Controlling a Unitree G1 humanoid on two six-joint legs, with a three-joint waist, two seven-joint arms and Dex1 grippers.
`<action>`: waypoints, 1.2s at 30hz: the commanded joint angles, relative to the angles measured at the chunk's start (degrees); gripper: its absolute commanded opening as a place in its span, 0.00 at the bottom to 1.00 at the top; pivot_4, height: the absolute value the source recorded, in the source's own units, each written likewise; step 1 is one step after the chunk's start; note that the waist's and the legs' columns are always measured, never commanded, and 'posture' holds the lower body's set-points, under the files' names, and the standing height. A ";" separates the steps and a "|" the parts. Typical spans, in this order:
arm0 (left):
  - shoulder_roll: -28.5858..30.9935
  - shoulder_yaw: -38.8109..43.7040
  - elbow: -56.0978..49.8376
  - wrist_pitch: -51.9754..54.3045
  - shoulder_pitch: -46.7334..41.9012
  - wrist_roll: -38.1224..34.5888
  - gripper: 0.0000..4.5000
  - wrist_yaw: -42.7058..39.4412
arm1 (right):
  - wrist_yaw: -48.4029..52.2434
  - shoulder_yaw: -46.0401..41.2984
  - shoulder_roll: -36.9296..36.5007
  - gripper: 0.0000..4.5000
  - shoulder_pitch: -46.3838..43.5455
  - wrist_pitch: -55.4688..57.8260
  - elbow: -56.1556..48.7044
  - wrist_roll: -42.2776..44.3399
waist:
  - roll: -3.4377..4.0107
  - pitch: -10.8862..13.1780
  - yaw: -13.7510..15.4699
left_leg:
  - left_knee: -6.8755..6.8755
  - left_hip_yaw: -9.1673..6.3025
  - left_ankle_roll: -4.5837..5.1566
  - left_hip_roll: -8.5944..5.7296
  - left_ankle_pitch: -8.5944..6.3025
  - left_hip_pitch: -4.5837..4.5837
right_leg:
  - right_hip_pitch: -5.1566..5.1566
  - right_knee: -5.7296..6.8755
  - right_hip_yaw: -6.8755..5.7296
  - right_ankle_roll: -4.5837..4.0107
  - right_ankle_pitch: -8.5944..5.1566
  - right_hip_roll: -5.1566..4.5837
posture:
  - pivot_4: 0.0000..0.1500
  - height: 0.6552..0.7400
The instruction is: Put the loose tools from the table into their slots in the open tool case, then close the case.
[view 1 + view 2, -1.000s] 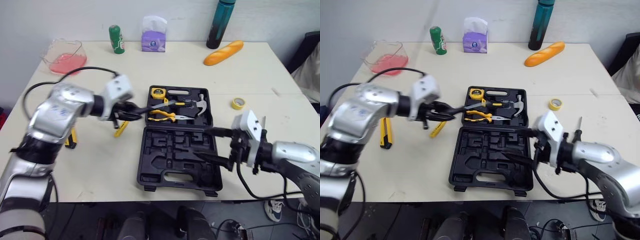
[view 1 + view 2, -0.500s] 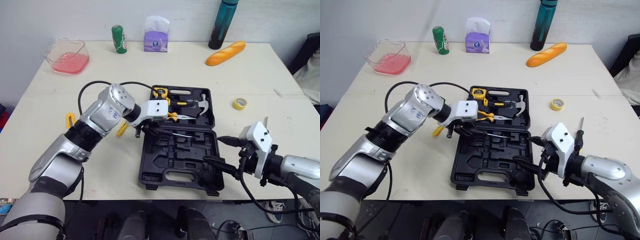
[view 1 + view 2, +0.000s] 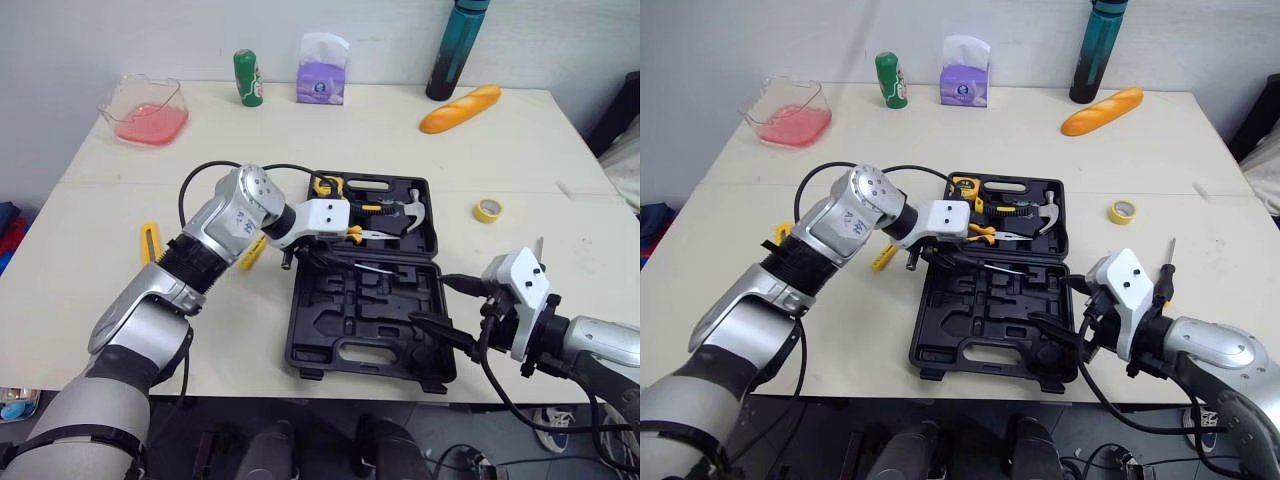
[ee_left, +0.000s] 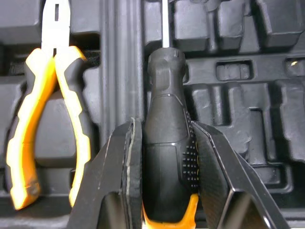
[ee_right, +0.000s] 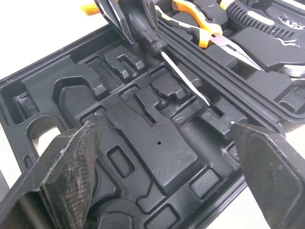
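Pale counter (image 3: 420, 150) carries a black plastic tool case (image 3: 345, 335), lying open. Left jaws squeeze the bumpy black handle of the screwdriver (image 4: 164, 143), its thin metal rod over the case's lumpy near half by the hinge. Right jaws gape wide over the case's near right corner.

left fingers (image 3: 314, 256) clamp screwdriver (image 3: 372, 268), tool case (image 3: 362, 322) open
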 commanded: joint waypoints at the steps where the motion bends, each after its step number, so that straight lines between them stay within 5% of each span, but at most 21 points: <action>1: -0.81 1.99 -0.68 -0.41 -1.34 0.55 0.24 -0.30 | -0.17 -0.66 0.07 1.00 -0.08 -0.86 -0.96 0.45 | 0.00 0.00 -0.02 | 0.00 0.00 0.00 0.01 0.00 0.00 | 0.00 0.00 0.00 0.00 0.00 0.00 | 1.00 0.99; 18: -3.26 2.00 -2.73 -1.06 1.97 3.15 0.24 0.15 | -0.51 0.78 0.70 1.00 -1.13 -1.34 0.02 -0.20 | 0.00 0.00 0.04 | 0.01 -0.01 0.00 0.00 0.00 0.00 | 0.00 0.01 0.00 0.00 0.00 0.00 | 1.00 0.99; 19: -2.61 2.87 -3.15 -0.38 2.01 2.71 0.47 -0.12 | -0.59 0.67 0.75 1.00 -1.02 -1.29 -0.10 -0.20 | 0.00 0.00 0.00 | 0.01 -0.01 0.00 0.00 0.00 0.00 | 0.00 0.01 0.00 0.00 0.00 0.00 | 1.00 0.99; 20: -1.54 4.17 -4.27 1.04 2.23 1.52 0.56 -1.20 | -0.72 0.46 0.77 1.00 -0.80 -1.24 -0.32 -0.18 | 0.00 0.00 -0.07 | 0.01 0.00 0.00 0.00 0.00 0.01 | 0.00 0.01 0.00 0.00 0.00 0.00 | 1.00 0.99; 24: 2.33 10.53 -10.24 7.65 4.55 -6.27 0.86 -6.69 | -1.24 -0.86 0.92 1.00 0.46 -1.14 -1.15 0.15 | 0.00 0.00 -0.67 | 0.00 0.00 0.00 0.05 0.00 0.01 | -0.01 0.03 0.00 -0.01 0.00 0.02 | 1.00 0.99; 26: 2.39 14.16 -11.42 4.65 7.25 -9.35 0.86 -5.70 | -1.33 -1.37 0.96 1.00 1.37 -1.36 -1.42 0.23 | 0.01 0.00 -0.82 | 0.00 -0.01 -0.01 0.06 0.01 0.01 | -0.01 0.05 -0.03 -0.02 -0.01 0.02 | 1.00 0.99; 29: 0.51 19.48 -10.58 -3.48 11.38 -12.60 0.68 -2.27 | -1.29 -1.85 1.01 1.00 2.32 -1.57 -1.62 0.32 | 0.04 -0.02 -0.66 | 0.02 -0.08 0.00 0.02 0.00 0.11 | 0.14 0.02 -0.06 -0.01 -0.01 -0.06 | 1.00 0.99; 36: -7.05 23.86 -1.05 -11.80 17.49 -16.98 0.02 0.91 | -1.12 -1.17 0.39 1.00 0.14 -0.89 -0.59 0.99 | 0.04 -0.02 -0.17 | 0.13 -0.12 0.00 -0.01 0.00 0.09 | 0.19 0.01 -0.11 0.01 0.02 -0.05 | 1.00 0.99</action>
